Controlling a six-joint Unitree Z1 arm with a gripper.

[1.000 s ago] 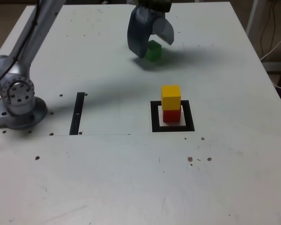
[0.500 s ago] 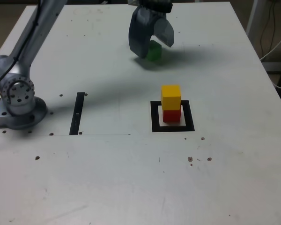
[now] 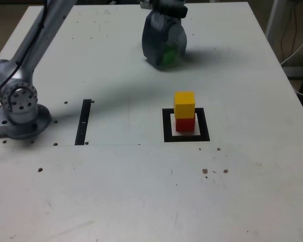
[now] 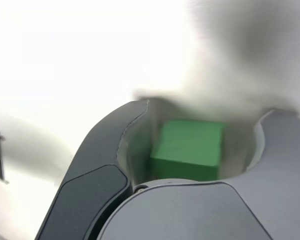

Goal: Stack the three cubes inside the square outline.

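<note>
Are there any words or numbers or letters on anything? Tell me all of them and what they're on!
None that I can read.
Green cube: no letters or numbers on the sides that show.
Yellow cube and red cube: no writing shows.
Square outline: plain black border, no writing shows.
Claw: no words or brand show on its grey parts.
</note>
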